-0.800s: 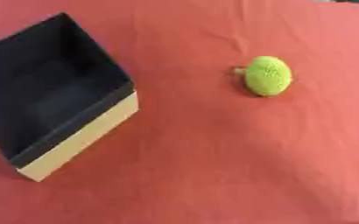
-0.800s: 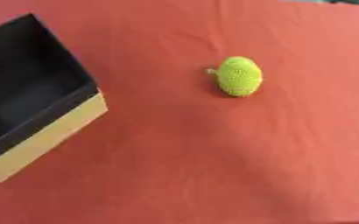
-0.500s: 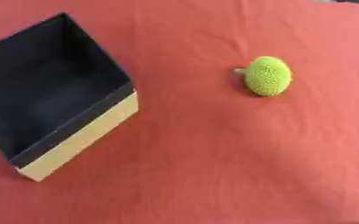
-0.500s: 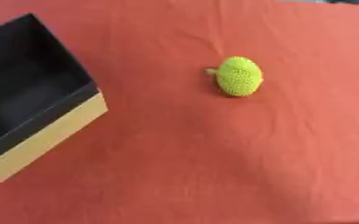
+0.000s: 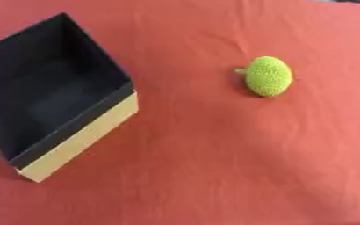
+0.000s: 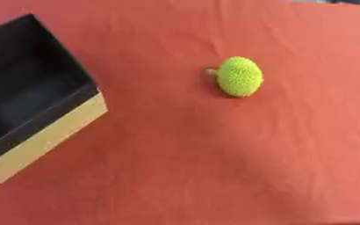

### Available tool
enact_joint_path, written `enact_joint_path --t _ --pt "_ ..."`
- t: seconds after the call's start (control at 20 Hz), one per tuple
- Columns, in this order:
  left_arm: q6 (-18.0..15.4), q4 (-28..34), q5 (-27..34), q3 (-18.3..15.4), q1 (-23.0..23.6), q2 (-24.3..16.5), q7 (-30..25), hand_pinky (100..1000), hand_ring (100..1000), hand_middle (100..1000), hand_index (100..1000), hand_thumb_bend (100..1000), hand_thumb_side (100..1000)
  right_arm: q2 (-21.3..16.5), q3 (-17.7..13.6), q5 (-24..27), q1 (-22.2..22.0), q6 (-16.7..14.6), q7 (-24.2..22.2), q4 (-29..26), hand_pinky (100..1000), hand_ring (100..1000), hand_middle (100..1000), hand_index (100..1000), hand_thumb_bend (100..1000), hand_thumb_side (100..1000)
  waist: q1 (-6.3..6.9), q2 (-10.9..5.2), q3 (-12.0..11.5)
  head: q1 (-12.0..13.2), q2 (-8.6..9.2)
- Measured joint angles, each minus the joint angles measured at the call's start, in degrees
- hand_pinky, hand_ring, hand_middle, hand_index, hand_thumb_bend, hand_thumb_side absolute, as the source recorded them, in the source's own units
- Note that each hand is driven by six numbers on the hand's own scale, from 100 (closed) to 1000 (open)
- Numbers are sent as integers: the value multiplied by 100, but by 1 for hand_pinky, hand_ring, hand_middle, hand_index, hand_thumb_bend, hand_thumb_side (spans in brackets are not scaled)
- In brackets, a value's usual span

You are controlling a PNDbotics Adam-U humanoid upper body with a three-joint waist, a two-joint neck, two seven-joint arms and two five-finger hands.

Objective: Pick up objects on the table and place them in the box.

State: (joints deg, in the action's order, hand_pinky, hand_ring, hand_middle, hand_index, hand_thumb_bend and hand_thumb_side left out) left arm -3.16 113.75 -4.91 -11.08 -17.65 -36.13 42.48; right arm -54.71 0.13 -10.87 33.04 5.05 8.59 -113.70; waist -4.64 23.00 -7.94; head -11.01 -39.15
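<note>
neither arm nor hand of the robot shows in the left or right eye view.

Before me: one open black box (image 5: 75,136) with tan outer side, one bumpy yellow-green oval fruit (image 5: 268,76), one red tablecloth (image 5: 237,167).

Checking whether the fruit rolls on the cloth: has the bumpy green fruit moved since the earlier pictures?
No. The green fruit lies in the same spot on the red cloth, equally far right of the black box.
</note>
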Motion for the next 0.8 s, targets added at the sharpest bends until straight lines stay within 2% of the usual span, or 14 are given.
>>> enact_joint_path --t 0.15,0.4,0.6,0.8 --pt "5 0 15 0 0 0 -9 754 663 664 793 296 532 -46 231 -29 16 9 -365 0 818 826 798 877 100 947 1 0 -22 -21 0" --pt "13 0 37 0 0 1 -35 754 663 664 793 294 533 -145 601 -172 77 -77 -1403 0 821 831 809 879 100 922 1 0 -58 -45 0" --pt "16 0 40 0 0 1 -57 754 663 664 793 294 533 -213 780 -268 77 -153 -2144 0 823 837 817 883 100 901 -4 0 -68 -63 0" --pt "17 0 42 1 0 1 -66 754 663 664 793 297 532 -279 916 -322 77 -195 -2601 0 830 847 831 904 100 868 -4 0 -82 -68 0"
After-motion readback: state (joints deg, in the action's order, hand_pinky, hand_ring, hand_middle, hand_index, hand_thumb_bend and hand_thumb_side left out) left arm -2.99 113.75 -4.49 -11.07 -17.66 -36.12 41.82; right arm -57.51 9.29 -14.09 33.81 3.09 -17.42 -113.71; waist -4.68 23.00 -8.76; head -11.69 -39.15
